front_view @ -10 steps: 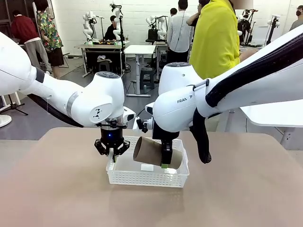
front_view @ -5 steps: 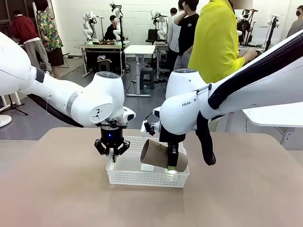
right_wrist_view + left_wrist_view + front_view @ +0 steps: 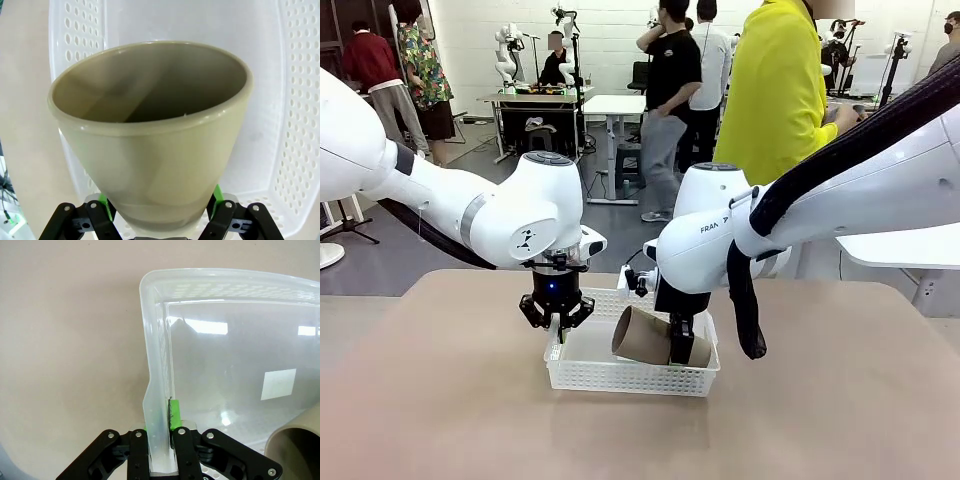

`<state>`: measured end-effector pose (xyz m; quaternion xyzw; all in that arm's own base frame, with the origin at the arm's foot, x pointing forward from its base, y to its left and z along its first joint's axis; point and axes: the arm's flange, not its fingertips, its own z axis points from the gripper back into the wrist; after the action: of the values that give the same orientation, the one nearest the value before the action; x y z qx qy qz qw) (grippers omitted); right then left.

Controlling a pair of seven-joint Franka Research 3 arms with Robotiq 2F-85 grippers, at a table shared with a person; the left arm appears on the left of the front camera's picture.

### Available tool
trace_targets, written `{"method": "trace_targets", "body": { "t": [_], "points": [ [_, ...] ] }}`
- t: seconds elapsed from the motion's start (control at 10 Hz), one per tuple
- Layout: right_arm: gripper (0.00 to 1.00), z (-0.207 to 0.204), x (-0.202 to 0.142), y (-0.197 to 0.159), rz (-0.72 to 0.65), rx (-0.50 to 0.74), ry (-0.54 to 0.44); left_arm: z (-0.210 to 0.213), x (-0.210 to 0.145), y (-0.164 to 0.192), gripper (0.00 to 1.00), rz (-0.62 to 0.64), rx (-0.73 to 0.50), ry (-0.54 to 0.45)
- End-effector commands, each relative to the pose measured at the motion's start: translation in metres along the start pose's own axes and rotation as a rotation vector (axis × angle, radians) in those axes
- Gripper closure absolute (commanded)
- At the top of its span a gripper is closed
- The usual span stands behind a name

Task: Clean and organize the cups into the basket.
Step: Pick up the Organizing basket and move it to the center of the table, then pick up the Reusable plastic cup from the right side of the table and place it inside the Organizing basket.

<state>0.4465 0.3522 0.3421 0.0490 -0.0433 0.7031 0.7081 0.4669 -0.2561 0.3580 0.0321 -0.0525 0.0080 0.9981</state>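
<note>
A white lattice-walled basket (image 3: 620,377) sits mid-table. My left gripper (image 3: 558,322) is shut on its left end wall; in the left wrist view the gripper (image 3: 161,432) pinches that thin wall (image 3: 156,390) between its green pads. A tan-brown cup (image 3: 648,336) lies on its side, tilted down into the basket's right half, with my right gripper (image 3: 678,348) shut on it near its narrow end. In the right wrist view the cup (image 3: 150,135) opens toward the camera above the basket (image 3: 295,100). A bit of the cup's rim (image 3: 295,447) appears in the left wrist view.
The tan table (image 3: 440,400) has free room on both sides of the basket. A person in a yellow top (image 3: 775,90) stands at the far side. A white label (image 3: 278,384) lies on the basket floor.
My right gripper has lowered the tan cup deeper into the basket and shifted it slightly right. The left gripper has stayed shut on the basket wall.
</note>
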Motion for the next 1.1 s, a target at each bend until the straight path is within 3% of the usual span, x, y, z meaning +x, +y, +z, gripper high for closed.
{"method": "trace_targets", "body": {
  "t": [0.0, 0.1, 0.2, 0.7, 1.0],
  "points": [
    [0.19, -0.002, -0.004, -0.005, 0.007, 0.021, -0.031, 0.000, 0.000, -0.001, 1.00, 0.000, 0.000, -0.001],
    [0.03, -0.002, -0.004, -0.005, 0.005, 0.032, -0.039, 0.000, 0.000, -0.001, 1.00, 0.000, 0.000, -0.001],
    [0.00, -0.001, -0.003, -0.004, 0.010, 0.031, -0.042, 0.000, 0.000, -0.001, 1.00, 0.000, 0.000, -0.001],
    [0.00, 0.000, -0.002, -0.005, 0.007, 0.034, -0.065, 0.000, 0.000, -0.001, 1.00, 0.000, 0.000, -0.001],
    [0.00, 0.024, -0.010, 0.000, 0.012, 0.039, -0.163, 0.000, 0.000, -0.001, 1.00, 0.000, 0.000, -0.001]
  ]
}}
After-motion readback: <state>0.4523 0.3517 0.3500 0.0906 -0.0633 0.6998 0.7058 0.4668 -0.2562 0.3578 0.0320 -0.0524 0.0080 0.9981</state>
